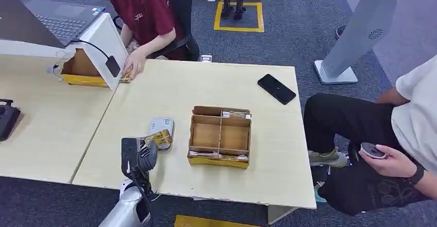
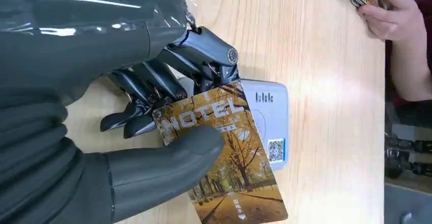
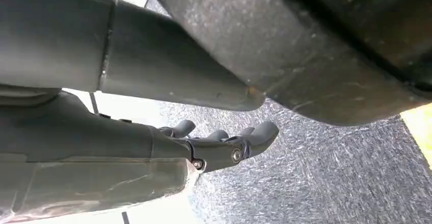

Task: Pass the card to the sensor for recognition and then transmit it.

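The left hand pinches the card between thumb and fingers, holding it over the grey sensor near the desk's front edge, at about 9 o'clock from the cardboard tray. A black phone lies at 1 o'clock from the tray. The right hand hangs over the floor, fingers loosely extended, holding nothing. A person's hand rests on the desk's far edge.

floor: grey carpet, yellow square marking | furniture: two light wooden tables
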